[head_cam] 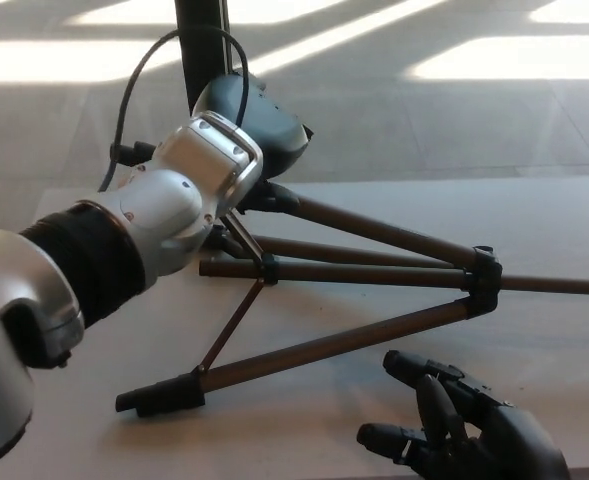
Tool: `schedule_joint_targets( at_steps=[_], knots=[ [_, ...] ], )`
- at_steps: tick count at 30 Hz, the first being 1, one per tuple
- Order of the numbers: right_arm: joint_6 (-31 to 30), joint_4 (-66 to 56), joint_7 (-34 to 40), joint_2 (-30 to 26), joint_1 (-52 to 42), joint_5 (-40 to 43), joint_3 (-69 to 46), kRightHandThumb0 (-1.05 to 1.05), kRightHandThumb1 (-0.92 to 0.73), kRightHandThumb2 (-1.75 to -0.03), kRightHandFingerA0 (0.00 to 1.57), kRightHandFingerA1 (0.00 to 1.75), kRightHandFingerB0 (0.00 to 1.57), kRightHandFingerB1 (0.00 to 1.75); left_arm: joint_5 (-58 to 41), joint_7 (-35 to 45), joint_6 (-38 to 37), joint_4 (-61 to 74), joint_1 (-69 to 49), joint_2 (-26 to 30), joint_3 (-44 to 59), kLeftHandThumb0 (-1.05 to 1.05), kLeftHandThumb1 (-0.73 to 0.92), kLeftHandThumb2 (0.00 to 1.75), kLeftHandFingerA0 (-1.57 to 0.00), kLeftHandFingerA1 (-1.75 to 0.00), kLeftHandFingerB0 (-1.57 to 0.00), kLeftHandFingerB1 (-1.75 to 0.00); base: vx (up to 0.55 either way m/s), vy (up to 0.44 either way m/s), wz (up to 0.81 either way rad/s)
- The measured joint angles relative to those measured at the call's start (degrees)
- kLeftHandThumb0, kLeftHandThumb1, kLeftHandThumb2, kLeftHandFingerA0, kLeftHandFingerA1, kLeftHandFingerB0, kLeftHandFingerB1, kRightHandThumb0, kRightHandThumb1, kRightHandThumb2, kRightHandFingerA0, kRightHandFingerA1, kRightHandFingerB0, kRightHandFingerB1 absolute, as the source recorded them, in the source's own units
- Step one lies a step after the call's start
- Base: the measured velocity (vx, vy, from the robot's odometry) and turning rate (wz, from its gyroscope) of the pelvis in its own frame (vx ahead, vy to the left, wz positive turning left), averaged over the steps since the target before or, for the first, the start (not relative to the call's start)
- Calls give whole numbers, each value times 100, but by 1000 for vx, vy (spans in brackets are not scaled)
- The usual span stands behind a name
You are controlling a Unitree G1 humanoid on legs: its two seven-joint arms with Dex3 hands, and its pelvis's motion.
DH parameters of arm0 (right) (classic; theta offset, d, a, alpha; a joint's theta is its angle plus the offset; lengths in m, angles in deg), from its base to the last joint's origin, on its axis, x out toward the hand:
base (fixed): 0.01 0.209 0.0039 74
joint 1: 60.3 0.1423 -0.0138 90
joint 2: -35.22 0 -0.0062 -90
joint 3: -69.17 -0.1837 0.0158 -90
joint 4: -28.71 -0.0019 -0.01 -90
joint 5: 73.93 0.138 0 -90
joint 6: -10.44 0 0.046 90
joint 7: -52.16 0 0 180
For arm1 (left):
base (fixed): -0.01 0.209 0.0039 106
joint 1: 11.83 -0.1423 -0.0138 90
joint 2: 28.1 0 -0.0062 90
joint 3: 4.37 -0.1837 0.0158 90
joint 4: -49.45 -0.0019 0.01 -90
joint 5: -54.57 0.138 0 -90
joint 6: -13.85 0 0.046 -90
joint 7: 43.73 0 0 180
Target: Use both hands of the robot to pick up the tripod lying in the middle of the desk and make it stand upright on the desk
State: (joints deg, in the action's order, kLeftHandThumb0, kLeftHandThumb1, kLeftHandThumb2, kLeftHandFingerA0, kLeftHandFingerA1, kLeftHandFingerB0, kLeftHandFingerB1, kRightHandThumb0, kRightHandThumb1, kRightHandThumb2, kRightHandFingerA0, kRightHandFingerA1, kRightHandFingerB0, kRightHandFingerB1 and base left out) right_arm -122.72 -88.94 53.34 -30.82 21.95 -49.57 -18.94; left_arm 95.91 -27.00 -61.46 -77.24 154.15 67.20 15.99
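Tripod flat, near desk edge

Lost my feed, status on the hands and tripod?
Left hand down at the far leg's end, grip unclear. Right hand open, off the tripod. Tripod lying flat. Nothing in the way.

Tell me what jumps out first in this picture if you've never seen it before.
The big silver and black left arm sweeps in from the left, its left hand over the far leg of the tripod, which lies on its side across the desk. At the bottom right, the right hand waits open, fingers spread.
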Motion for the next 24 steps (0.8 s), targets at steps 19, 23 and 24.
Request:
schedule_joint_targets(
  at_steps=[19, 23, 24],
  knots=[
    [0, 151, 181, 129, -105, -6, -159, -75, -78, -63, 54, 86, 46, 50, 1006, -364, -39, -445, -23, -1025, 247, -95, 51, 99, 0, -20, 0, -3, 0, 0, 0],
    [0, 154, 197, 127, -104, -7, -155, -75, -80, -64, 49, 86, 44, 50, 904, -30, -72, -452, -28, -1142, 600, -85, 47, 98, -2, -28, -10, -10, 0, 0, 0],
    [0, 154, 197, 126, -104, -7, -153, -75, -80, -64, 49, 85, 44, 49, 893, 31, -72, -461, -28, -1162, 639, -91, 51, 101, -2, -26, -7, -1, 0, 0, 0]
  ],
)
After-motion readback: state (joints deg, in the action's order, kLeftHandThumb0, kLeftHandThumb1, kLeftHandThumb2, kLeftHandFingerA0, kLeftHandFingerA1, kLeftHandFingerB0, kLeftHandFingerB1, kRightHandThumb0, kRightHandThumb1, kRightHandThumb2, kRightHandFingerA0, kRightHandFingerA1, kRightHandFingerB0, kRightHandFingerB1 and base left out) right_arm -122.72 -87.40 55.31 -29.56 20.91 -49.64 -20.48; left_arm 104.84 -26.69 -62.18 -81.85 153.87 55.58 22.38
